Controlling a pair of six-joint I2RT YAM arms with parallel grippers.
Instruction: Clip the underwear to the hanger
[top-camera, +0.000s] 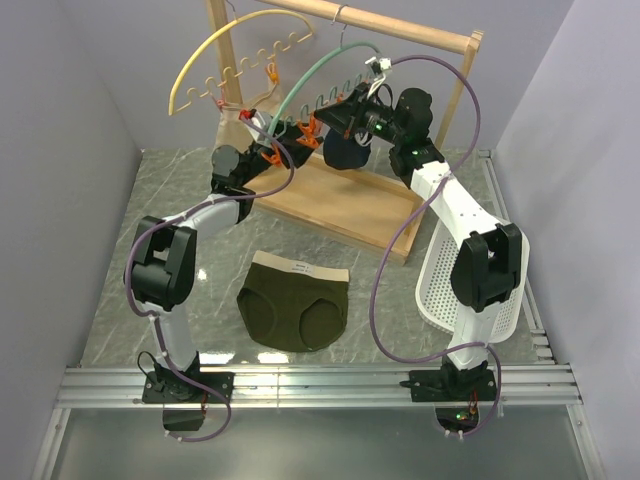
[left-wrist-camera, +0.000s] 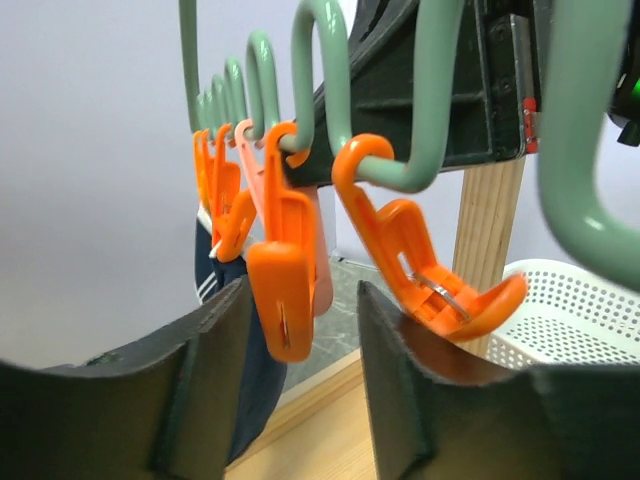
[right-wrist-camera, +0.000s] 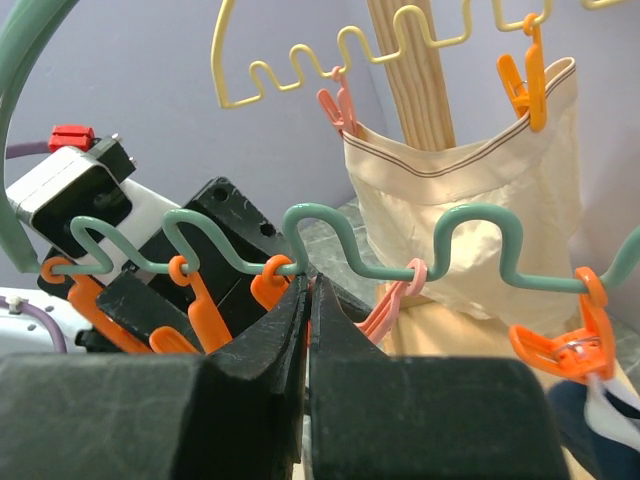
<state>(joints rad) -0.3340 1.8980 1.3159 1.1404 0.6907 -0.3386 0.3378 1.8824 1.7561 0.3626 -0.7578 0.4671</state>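
The hanger (right-wrist-camera: 330, 235) looks like smooth green plastic with a soft shine. Its clips (left-wrist-camera: 283, 290) are bright orange plastic, smooth and glossy, and one shows a small shiny metal spring (left-wrist-camera: 440, 292). The underwear (top-camera: 295, 305) is soft, matt cloth. The beige garment (right-wrist-camera: 460, 200) is thin cloth too, with stitched lines. The rack (top-camera: 400, 32) is pale, bare wood. The tabletop (top-camera: 165, 185) looks like grey stone with veins, a little shiny. The basket (left-wrist-camera: 575, 300) is white plastic full of small holes. The left arm's fingers (left-wrist-camera: 215, 350) are dark, matt and a bit rough.

Left jaws apart, right jaws pinched
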